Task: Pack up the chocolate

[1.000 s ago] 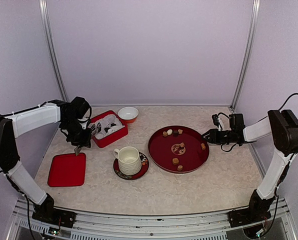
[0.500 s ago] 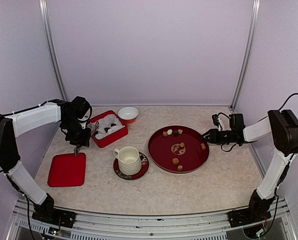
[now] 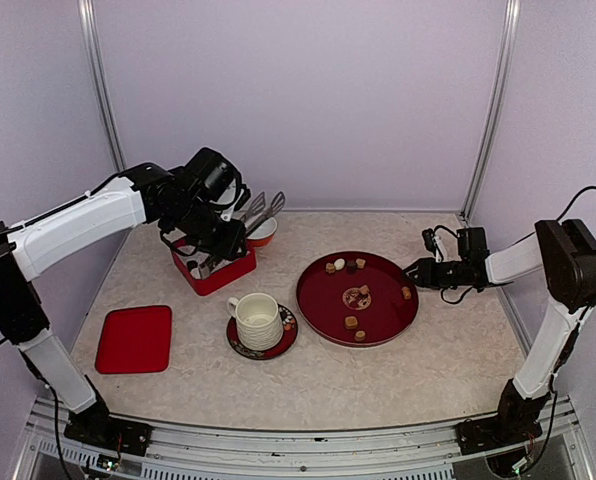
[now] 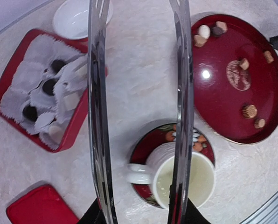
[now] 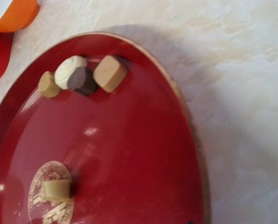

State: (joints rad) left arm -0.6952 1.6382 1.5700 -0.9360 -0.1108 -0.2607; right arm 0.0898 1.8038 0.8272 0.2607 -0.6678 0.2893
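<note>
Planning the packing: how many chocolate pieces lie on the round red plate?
8 chocolate pieces on the round red plate: four at its far rim, one at centre, one by the right rim, two near the front. None looks hidden.

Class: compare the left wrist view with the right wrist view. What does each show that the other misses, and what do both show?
Left wrist only: the tongs, the cup and the red lid. Right wrist only: the orange outside of the bowl. Both: the red box, at least in part, and the red plate with the cluster of chocolates at its rim.
</note>
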